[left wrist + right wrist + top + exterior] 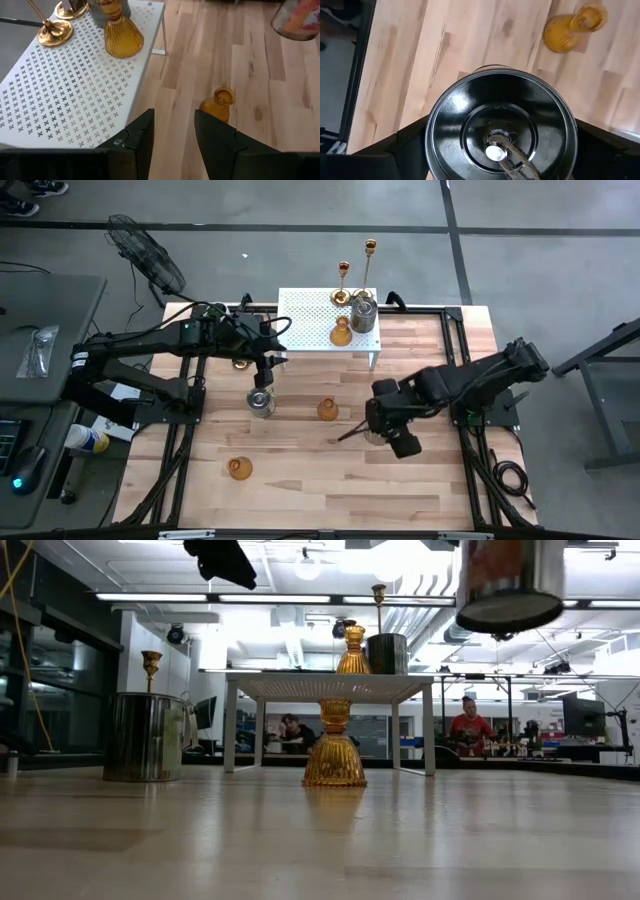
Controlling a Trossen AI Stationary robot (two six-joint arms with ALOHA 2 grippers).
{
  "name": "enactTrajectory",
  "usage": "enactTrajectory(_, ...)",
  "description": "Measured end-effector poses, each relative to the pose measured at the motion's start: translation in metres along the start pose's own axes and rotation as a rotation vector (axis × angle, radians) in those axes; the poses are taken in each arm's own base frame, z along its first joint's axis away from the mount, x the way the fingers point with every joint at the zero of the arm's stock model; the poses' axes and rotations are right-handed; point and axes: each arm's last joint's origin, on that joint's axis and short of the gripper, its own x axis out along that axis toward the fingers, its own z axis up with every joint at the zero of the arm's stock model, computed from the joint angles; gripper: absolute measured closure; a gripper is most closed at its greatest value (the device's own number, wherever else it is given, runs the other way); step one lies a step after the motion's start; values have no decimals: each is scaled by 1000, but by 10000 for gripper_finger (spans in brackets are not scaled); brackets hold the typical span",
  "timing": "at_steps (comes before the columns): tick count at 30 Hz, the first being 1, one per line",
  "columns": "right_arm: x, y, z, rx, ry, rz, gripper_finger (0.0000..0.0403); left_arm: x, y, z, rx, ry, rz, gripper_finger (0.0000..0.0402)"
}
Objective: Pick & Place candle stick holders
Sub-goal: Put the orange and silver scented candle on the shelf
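While the right gripper (pixel 378 432) hangs above the middle of the table with its fingers spread wide around a silver cup (pixel 501 127), lifted clear of the wood as the low view shows it floating near the ceiling line, the step in hand looks like the carry of that holder toward the white rack (pixel 305 330). The left gripper (pixel 266 370) waits just in front of the rack's near edge, its fingers (pixel 137 137) parted a little and gripping nothing, behind and to the right of another silver cup (pixel 261 402) standing on the table. Already on the rack are two gold sticks (pixel 343 285), an amber holder (pixel 341 332) and a further silver cup (pixel 363 315); two amber holders remain on the wood, one near the centre (pixel 328 410) and one toward the front left (pixel 239 468). The next move, as I judge it, calls for swinging the held cup over the rack and lowering it onto a bare stretch without knocking the slim sticks. A third gold stick is partly hidden under the left arm, only its base glinting, and the right fingertips themselves are masked by the cup they hold. Where the cup's rim sits against the pads cannot be made out.
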Motion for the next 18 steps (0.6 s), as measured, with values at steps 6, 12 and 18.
enactTrajectory(6,-15,-22,6,-10,-43,-48,54,0,-2,7,-8,-74,-52,265)
enactTrajectory(12,-29,-49,10,65,-104,-89,54,-2,-3,19,-14,-193,-90,265)
enactTrajectory(18,-43,-66,13,100,-159,-132,56,18,-6,31,-42,-269,-128,265)
